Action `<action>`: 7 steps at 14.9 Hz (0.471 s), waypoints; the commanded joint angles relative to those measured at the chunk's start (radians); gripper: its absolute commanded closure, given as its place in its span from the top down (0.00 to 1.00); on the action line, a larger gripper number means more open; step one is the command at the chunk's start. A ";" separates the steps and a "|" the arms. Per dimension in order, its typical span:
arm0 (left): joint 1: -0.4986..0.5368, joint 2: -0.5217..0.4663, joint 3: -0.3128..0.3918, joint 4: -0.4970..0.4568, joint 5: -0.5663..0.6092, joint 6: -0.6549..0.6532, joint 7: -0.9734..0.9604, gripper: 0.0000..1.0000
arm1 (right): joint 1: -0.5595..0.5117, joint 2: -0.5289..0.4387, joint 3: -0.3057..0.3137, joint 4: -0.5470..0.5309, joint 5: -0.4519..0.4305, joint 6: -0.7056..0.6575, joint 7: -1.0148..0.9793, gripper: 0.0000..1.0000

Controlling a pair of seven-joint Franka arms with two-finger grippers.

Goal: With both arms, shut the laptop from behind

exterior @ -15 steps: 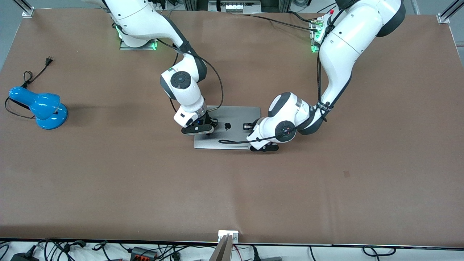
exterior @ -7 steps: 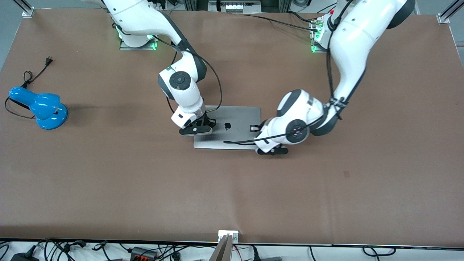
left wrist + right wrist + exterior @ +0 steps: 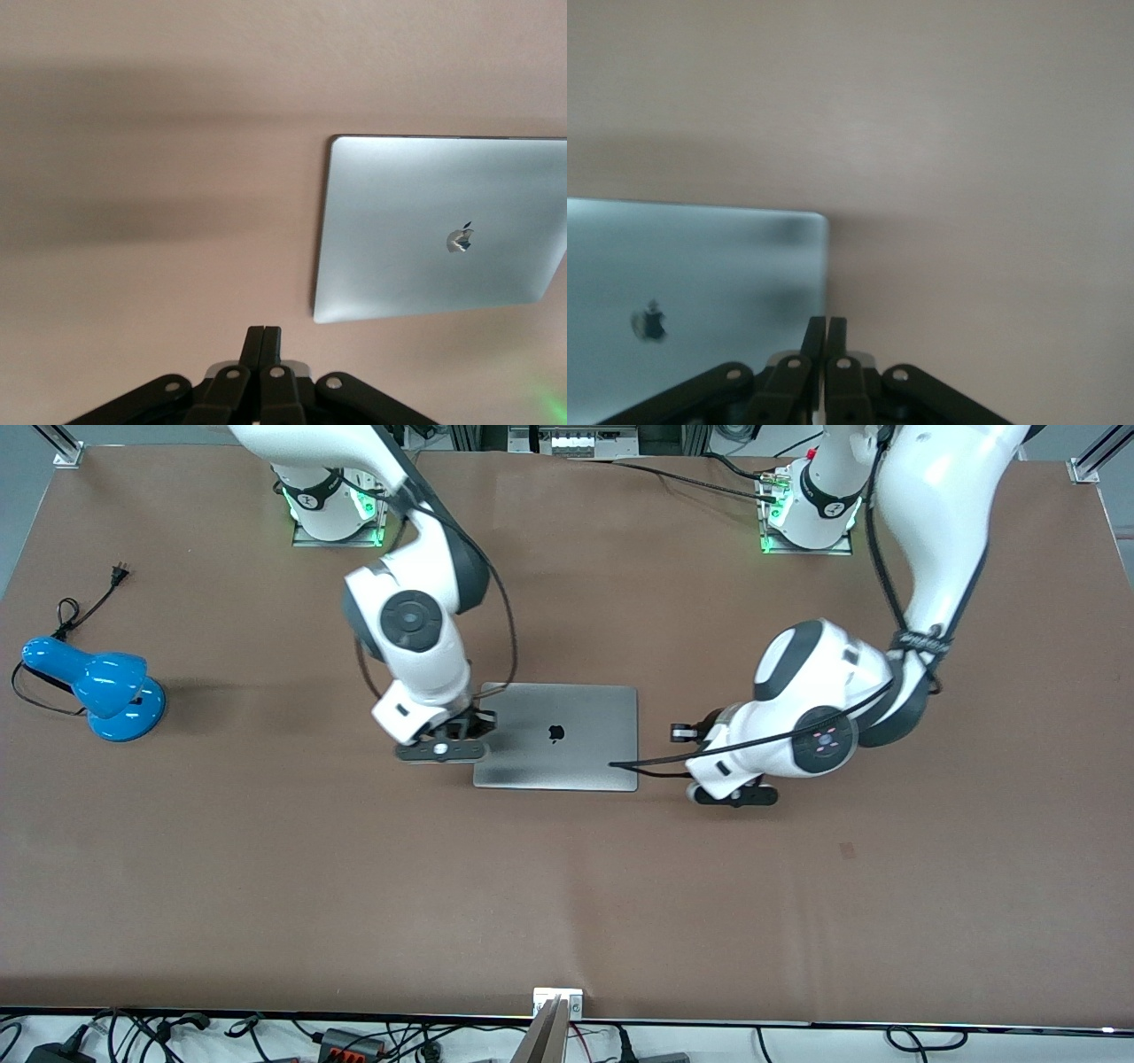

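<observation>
Front view: we see the laptop lid-down mid-table, between both grippers; only here the blue lamp. Left wrist: left gripper pressed together over bare table beside the laptop. Right wrist: right gripper pressed together above the laptop's corner.

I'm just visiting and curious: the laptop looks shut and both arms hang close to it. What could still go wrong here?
1. The right gripper, fingers shut, hangs right at the laptop lid's edge; coming down might scrape or nudge it.
2. A black cable from the left arm hangs over the lid's corner and could drag across it.
3. The left gripper, also shut, is beside the laptop over bare table; dipping there, it might strike the surface.
</observation>
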 commanded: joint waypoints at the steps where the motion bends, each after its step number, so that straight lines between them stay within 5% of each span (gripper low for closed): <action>1: 0.066 -0.106 -0.004 -0.024 0.024 -0.081 0.058 0.01 | -0.055 -0.007 0.011 0.136 0.008 -0.237 -0.078 0.60; 3: 0.112 -0.168 -0.004 -0.019 0.024 -0.156 0.101 0.01 | -0.085 -0.062 0.008 0.151 0.057 -0.299 -0.173 1.00; 7: 0.166 -0.313 0.044 -0.021 0.020 -0.248 0.176 0.01 | -0.199 -0.187 0.004 0.153 0.105 -0.496 -0.268 1.00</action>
